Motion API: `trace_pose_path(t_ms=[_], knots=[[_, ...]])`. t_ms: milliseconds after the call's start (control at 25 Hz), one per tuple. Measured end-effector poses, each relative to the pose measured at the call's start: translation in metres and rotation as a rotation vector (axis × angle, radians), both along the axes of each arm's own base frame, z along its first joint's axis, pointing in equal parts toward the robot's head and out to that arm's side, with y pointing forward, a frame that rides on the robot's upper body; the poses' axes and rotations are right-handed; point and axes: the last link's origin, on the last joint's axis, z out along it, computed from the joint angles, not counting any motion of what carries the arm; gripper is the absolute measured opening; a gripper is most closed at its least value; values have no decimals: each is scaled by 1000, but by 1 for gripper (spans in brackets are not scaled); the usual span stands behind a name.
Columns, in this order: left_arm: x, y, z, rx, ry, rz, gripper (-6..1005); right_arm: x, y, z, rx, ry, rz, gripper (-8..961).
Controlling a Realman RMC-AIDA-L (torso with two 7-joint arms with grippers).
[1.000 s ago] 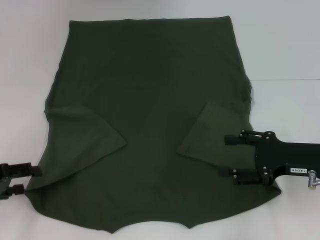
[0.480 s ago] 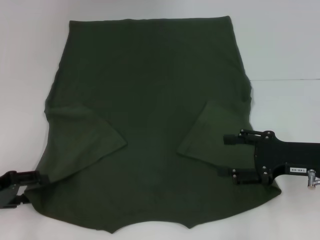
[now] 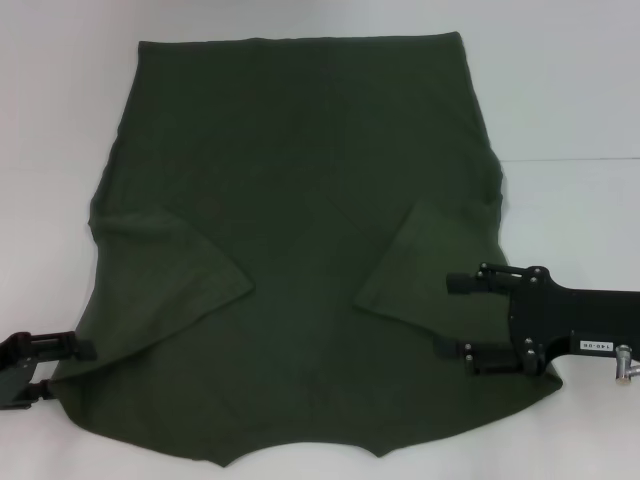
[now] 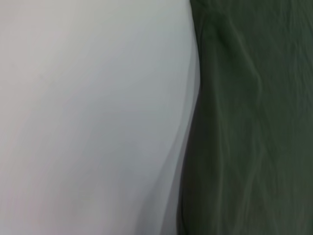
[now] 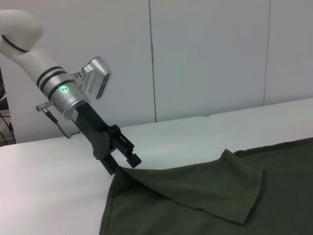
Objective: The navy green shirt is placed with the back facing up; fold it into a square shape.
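Observation:
The navy green shirt (image 3: 300, 200) lies flat on the white table, plain side up, with both sleeves folded in over the body. My left gripper (image 3: 68, 370) sits open at the shirt's near left corner, its fingers straddling the cloth edge. From the right wrist view, that left gripper (image 5: 122, 164) touches the slightly raised corner of the shirt (image 5: 195, 196). My right gripper (image 3: 445, 315) is open over the shirt's right side, above the folded right sleeve (image 3: 420, 260). In the left wrist view only the shirt's edge (image 4: 249, 122) shows against the table.
The white table (image 3: 560, 100) extends around the shirt, with a seam line (image 3: 570, 160) on the right. A pale panelled wall (image 5: 210, 54) stands behind the table. The shirt's neckline lies on the near side.
My left gripper has moved only slightly at the shirt's near left corner. The right gripper has barely shifted. The shirt lies as before.

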Motion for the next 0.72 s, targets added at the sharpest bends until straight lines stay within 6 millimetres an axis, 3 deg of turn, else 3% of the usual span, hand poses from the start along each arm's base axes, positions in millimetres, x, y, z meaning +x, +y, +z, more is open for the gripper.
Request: trace_pose_path(t_ms=[440, 640, 720], knots=[[-1, -2, -2, -14, -1, 7, 613, 0, -1, -2, -2, 3, -3, 860], [-1, -2, -2, -14, 1, 8, 404, 0, -2, -2, -3, 5, -4, 860], [-1, -1, -2, -13, 2, 8, 405, 0, -2, -2, -4, 5, -5, 860]])
